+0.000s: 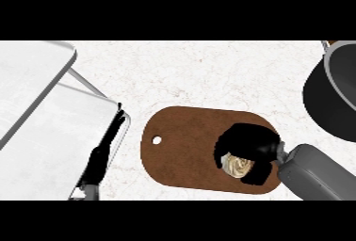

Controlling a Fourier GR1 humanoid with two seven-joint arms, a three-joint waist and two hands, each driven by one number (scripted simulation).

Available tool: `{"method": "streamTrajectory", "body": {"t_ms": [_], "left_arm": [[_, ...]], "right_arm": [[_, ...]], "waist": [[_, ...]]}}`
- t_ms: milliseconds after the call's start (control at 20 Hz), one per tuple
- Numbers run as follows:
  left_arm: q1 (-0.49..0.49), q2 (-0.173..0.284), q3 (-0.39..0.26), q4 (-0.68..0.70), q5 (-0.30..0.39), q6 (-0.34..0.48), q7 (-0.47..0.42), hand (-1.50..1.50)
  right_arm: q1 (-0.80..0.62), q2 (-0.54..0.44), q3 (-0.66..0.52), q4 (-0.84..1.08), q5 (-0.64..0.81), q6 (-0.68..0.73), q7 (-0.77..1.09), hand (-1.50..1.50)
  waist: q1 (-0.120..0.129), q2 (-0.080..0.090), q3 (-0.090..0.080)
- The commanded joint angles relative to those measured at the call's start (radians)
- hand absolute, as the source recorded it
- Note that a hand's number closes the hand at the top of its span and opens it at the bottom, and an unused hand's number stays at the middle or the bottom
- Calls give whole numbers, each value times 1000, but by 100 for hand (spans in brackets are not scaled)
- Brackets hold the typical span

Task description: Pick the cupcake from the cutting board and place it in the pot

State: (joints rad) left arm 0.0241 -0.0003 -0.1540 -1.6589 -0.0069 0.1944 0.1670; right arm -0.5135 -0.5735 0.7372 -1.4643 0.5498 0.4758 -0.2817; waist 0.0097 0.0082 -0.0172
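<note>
A brown cutting board [184, 148] with a small hole near its left end lies on the white counter. On its right part sits the cupcake [237, 165], cream swirl showing. My right hand [249, 139] is over the cupcake, its fingers curled round it and hiding most of it. The dark pot [332, 94] stands at the right edge of the view, cut off by the frame. My left hand [97, 160] appears as a thin dark shape at the lower left beside the white shelf.
A white two-tier shelf [49, 141] with grey edges fills the left side. Bare white counter [208, 75] lies between the shelf, the board and the pot.
</note>
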Motion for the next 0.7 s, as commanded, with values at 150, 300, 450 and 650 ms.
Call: {"method": "streamTrajectory", "body": {"t_ms": [150,300,450,650], "left_arm": [[-171,123,182,-35,32,-10,45,0],[-151,142,185,-62,31,-22,41,0],[-139,145,199,-52,48,-29,39,0],[-50,125,179,-77,-8,26,5,0]], "right_arm": [[-3,34,17,97,61,-77,-115,150],[12,51,54,114,106,-101,-116,150],[37,19,-22,34,53,-63,-41,150],[233,55,-74,-15,44,-160,215,150]], "waist": [[6,0,19],[13,-1,19],[-18,-11,17],[-81,-33,17]]}}
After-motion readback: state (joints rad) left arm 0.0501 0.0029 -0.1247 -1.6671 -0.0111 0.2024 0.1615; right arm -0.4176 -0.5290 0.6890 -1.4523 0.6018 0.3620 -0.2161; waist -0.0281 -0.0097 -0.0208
